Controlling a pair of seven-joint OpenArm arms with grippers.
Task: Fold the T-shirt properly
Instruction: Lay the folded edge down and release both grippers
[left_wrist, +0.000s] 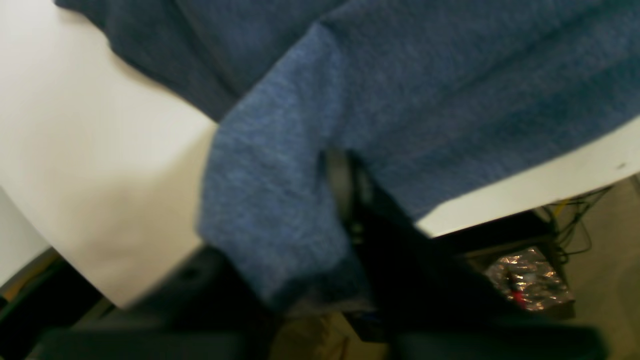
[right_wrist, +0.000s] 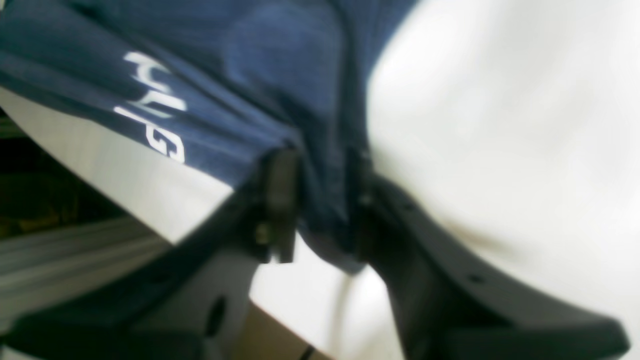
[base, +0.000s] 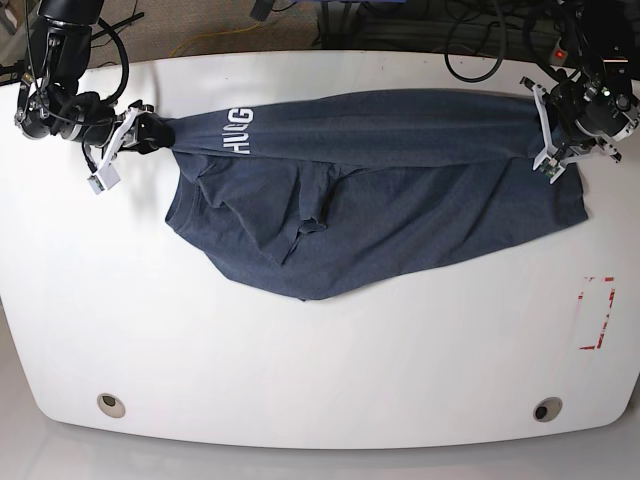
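Observation:
The dark blue T-shirt (base: 380, 200) lies spread across the white table (base: 300, 360), its top edge stretched in a straight fold between both grippers. White lettering (base: 240, 130) sits near the left end. My right gripper (base: 155, 130) is at that end. In the right wrist view its jaws (right_wrist: 322, 200) stand apart with a bunch of blue cloth (right_wrist: 250, 75) hanging between them. My left gripper (base: 552, 150) is at the shirt's right end. In the left wrist view the cloth (left_wrist: 425, 100) drapes over it, leaving only one dark finger (left_wrist: 341, 182) showing.
A red-marked rectangle (base: 597, 312) is on the table at the right. Two round holes (base: 111, 404) (base: 547, 409) sit near the front edge. Cables (base: 470, 50) run along the back edge behind the arms.

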